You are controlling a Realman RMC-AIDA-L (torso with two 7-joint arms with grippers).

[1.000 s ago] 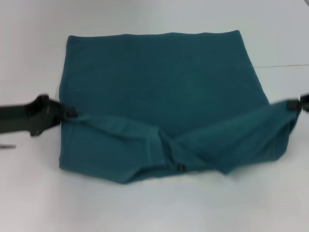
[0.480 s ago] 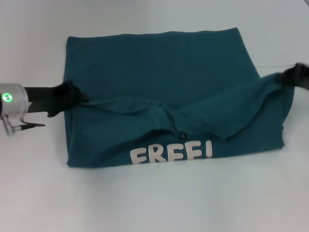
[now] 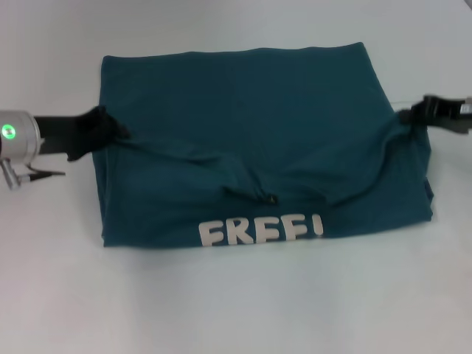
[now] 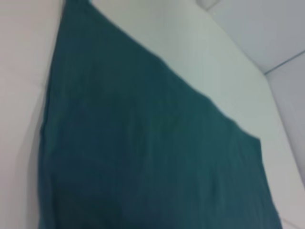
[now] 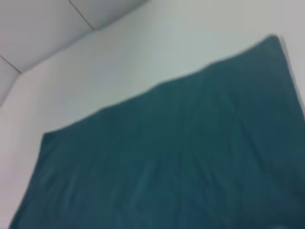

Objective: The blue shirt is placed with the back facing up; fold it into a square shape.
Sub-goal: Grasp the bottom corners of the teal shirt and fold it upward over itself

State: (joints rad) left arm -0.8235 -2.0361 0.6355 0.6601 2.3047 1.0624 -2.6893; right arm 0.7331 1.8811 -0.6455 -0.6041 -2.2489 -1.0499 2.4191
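Shirt (image 3: 251,110): on the white tabletop (image 3: 236,310), near part doubled over, white lettering (image 3: 259,229) showing.
Left end effector (image 3: 110,134): pinching the shirt's left edge.
Right end effector (image 3: 413,114): pinching the right edge.

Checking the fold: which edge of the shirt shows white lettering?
The near edge of the blue shirt, closest to the robot: the white lettering runs along it; the other edges are plain.

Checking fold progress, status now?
Left hand and right hand each shut on shirt edges, fold lifted mid-shirt. White lettering shows at near edge. Nothing in the way.
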